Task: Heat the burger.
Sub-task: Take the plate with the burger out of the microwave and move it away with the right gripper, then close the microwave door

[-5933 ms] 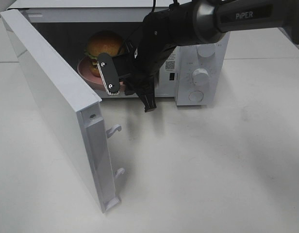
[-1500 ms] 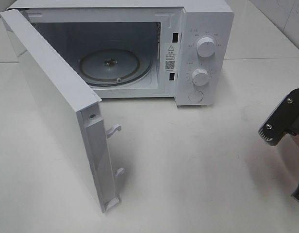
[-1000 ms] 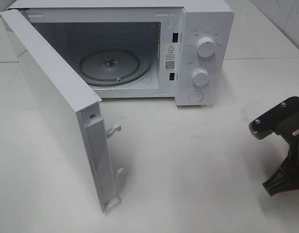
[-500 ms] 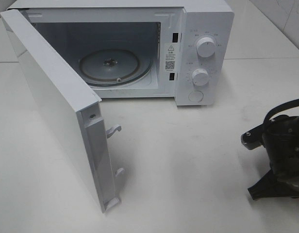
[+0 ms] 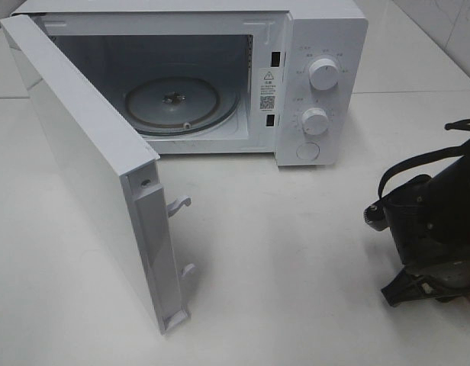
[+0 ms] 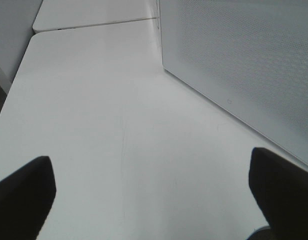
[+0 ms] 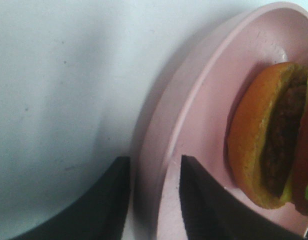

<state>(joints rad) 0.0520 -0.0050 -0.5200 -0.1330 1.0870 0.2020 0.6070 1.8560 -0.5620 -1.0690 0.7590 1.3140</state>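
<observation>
In the exterior high view the right arm's black bulk hides the right gripper [image 7: 154, 197], the burger [image 7: 274, 150] and the pink plate [image 7: 194, 125]. The right wrist view crops burger and plate at its edge. Only 2 dark fingertips [image 6: 24, 195] of the left gripper [image 6: 154, 200] show.

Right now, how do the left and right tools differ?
Left tool is wide open with nothing between its fingers, over bare table beside the microwave door. Right tool is narrow, its fingers straddling the plate rim, burger on it. Only the right one sits low over the table.
</observation>
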